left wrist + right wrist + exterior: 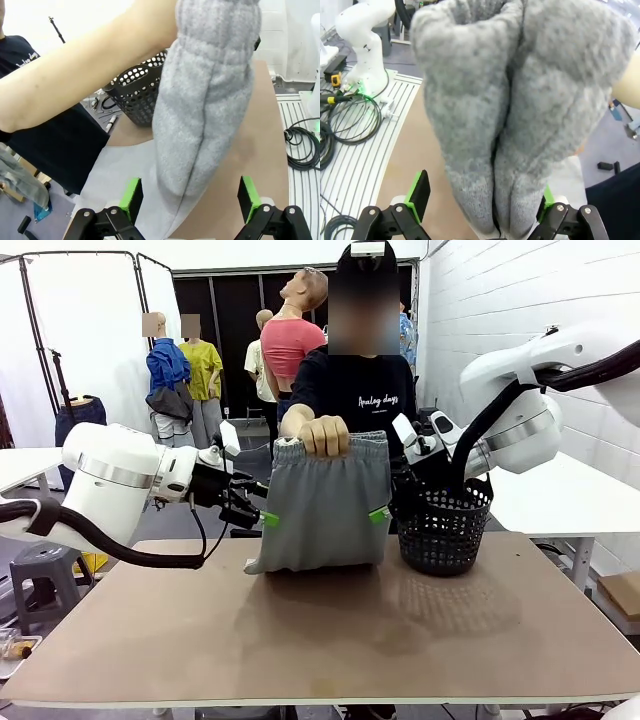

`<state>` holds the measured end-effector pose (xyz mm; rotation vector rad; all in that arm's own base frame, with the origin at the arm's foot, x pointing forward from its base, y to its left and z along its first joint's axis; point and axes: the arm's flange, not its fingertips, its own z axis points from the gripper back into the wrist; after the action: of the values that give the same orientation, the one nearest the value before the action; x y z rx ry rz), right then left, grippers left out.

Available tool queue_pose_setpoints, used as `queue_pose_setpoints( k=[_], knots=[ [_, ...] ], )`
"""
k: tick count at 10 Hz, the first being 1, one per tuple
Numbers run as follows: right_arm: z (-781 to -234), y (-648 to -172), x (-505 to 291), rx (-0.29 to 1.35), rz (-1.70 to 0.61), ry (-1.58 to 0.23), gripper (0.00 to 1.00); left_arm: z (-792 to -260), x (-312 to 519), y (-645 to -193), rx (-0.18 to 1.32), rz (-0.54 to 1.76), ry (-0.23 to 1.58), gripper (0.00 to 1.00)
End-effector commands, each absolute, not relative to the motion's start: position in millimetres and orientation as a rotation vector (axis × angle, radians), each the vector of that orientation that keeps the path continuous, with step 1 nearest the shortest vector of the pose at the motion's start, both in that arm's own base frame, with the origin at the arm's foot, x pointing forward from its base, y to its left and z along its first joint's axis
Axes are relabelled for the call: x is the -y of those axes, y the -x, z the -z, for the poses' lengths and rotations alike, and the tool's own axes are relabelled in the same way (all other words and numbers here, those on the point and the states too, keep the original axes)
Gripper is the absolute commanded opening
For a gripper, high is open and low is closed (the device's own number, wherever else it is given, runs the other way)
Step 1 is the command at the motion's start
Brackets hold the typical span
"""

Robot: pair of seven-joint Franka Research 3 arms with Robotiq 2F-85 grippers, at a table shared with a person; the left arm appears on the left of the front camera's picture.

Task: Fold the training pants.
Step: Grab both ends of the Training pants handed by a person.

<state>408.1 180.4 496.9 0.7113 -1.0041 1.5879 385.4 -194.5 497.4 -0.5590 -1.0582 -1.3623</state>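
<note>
Training pants (325, 505) hang from a hand (323, 433); wrist views show both jaws spread around them.

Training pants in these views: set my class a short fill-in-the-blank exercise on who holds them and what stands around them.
The person's hand holds the training pants up by the ____.
The left gripper and the right gripper both have their jaws ____, with cloth between them.
In the front view, the black basket stands on the table to the pants' ____.
Missing words: waistband; open; right.
</note>
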Motion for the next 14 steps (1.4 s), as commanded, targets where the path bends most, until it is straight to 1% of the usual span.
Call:
queue_pose_setpoints(
  k=[1, 4, 7, 10, 14],
  knots=[
    [-487, -417, -185, 1.077, -1.589, -0.775, 1.00, -496, 197, -388, 1.141, 1.351, 0.601, 1.00],
    [-475, -430, -181, 1.129, -1.582, -0.862, 1.00, -491, 208, -394, 1.185, 1.337, 0.648, 1.00],
    [-478, -435, -185, 1.188, -1.602, -1.000, 1.00, -488, 216, -398, 1.200, 1.349, 0.728, 1.00],
    [-484, -433, -197, 1.203, -1.631, -1.052, 1.00, -485, 225, -399, 1.208, 1.323, 0.825, 1.00],
    [-483, -434, -206, 1.233, -1.613, -1.114, 1.00, -481, 247, -395, 1.232, 1.334, 0.863, 1.00]
  ],
)
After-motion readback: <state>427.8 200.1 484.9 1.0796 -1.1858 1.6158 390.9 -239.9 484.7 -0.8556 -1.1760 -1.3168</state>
